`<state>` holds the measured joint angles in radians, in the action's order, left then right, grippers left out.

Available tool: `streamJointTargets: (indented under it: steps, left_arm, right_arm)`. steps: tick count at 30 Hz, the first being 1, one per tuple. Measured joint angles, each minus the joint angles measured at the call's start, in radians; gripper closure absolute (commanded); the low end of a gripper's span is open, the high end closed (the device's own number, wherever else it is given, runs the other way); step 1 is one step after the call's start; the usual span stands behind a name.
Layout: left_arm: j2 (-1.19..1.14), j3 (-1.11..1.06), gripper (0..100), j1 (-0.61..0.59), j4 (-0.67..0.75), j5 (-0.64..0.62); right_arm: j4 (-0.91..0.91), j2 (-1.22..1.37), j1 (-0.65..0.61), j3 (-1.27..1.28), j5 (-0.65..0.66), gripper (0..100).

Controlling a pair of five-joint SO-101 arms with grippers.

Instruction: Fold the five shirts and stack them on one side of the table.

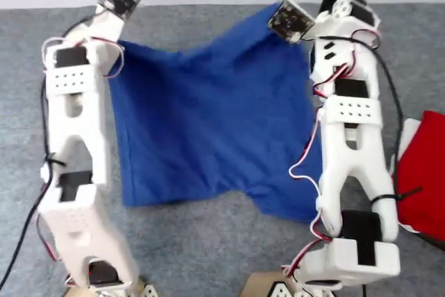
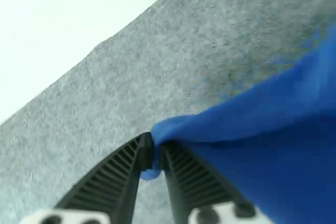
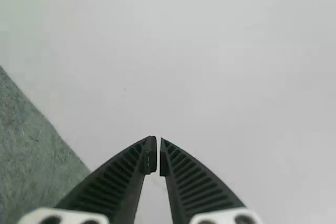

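Observation:
A blue shirt (image 1: pixel 208 123) is spread over the middle of the grey table between my two arms. Its far left corner (image 2: pixel 173 129) is bunched up, and my left gripper (image 2: pixel 152 153) is shut on it well above the felt. The left arm (image 1: pixel 73 102) stands along the shirt's left edge. The right arm (image 1: pixel 351 123) stands along its right edge, with the wrist at the shirt's far right corner (image 1: pixel 274 12). My right gripper (image 3: pixel 155 156) is shut and points at a plain pale wall, with no cloth visible between its fingertips.
A red shirt (image 1: pixel 425 175) lies folded at the right edge of the table, with something white (image 1: pixel 410 130) just behind it. Bare grey felt (image 1: pixel 201 255) runs in front of the blue shirt and along the far edge.

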<state>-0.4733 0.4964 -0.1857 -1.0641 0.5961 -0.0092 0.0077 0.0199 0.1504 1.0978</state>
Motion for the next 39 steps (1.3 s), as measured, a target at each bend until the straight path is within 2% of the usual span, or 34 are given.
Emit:
streamJointTargets:
  steps: [4, 7, 16, 23, 28, 32, 39]
  left_arm:
    - [-0.038, 0.143, 100, 0.029, -0.157, 0.000]
    - [-0.040, 0.199, 100, 0.044, -0.265, 0.000]
    - [-0.043, 0.138, 100, 0.106, -0.437, 0.000]
    - [-0.046, -0.015, 100, 0.106, -0.442, 0.000]
    - [-0.046, -0.100, 100, 0.106, -0.423, 0.000]
    - [-0.046, -0.114, 100, 0.106, -0.423, 0.000]
    - [-0.046, -0.114, 100, 0.106, -0.391, -0.046]
  right_arm:
    - [0.003, 0.000, 0.003, 0.000, 0.000, 98.7]
    - [0.087, -0.002, 0.002, 0.000, 0.000, 98.7]
    - [0.402, -0.003, 0.000, 0.000, -0.025, 98.7]
    - [0.562, 0.089, -0.041, 0.000, -0.276, 96.6]
    - [0.568, 0.212, -0.092, -0.021, -0.559, 83.7]
    - [0.580, 0.328, -0.130, -0.124, -0.779, 83.4]
    - [0.580, 0.514, -0.210, -0.265, -0.832, 84.7]
